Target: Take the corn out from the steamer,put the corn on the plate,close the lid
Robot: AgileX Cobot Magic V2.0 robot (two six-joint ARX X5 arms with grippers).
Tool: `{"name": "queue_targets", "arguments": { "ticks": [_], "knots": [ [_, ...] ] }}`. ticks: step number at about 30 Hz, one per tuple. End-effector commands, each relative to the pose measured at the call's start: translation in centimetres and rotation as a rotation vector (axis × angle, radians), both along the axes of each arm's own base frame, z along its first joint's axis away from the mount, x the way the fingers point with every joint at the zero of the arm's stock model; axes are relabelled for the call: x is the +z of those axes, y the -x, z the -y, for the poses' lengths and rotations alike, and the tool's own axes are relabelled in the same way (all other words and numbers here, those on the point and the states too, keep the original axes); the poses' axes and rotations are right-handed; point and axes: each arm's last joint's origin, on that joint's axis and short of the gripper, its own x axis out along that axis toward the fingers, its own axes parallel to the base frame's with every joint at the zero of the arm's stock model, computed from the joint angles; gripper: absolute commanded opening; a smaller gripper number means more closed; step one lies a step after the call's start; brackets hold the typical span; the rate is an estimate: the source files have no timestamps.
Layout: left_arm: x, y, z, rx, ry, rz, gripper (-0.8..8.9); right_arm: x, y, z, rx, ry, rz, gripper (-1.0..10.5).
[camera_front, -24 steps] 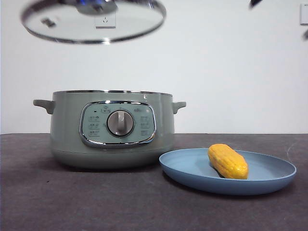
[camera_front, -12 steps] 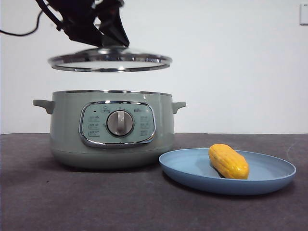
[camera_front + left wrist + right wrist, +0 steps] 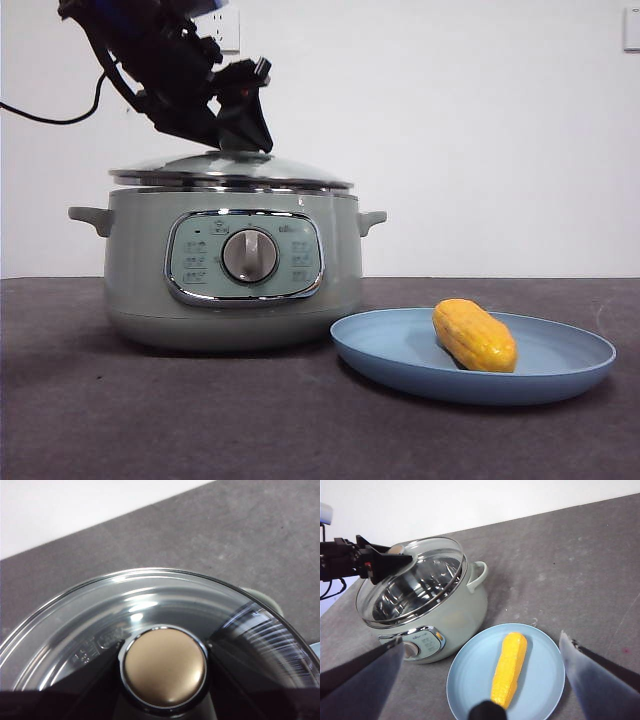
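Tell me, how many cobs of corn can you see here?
1. The corn lies on the blue plate, beside the pot. Through the glass lid the right wrist view shows none inside the pot, though part of its inside is hidden.

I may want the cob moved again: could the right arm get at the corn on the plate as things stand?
Probably yes. The corn lies bare on the plate, the right gripper hangs open above it, and the left gripper is away on the lid.

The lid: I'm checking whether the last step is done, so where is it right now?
In the front view the lid sits on the steamer's rim, the left gripper shut on its knob.
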Motion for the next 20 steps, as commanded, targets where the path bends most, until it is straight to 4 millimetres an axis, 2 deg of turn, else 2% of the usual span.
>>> {"name": "queue_targets", "arguments": {
  "ticks": [1, 20],
  "knots": [
    [0.58, -0.2, -0.03, -0.003, 0.009, 0.051, -0.08, -0.18, -0.07, -0.06, 0.002, 0.01, 0.003, 5.7],
    [-0.19, -0.18, 0.42, -0.018, 0.04, -0.016, -0.08, -0.19, -0.11, -0.06, 0.004, 0.027, 0.009, 5.7]
  ]
}}
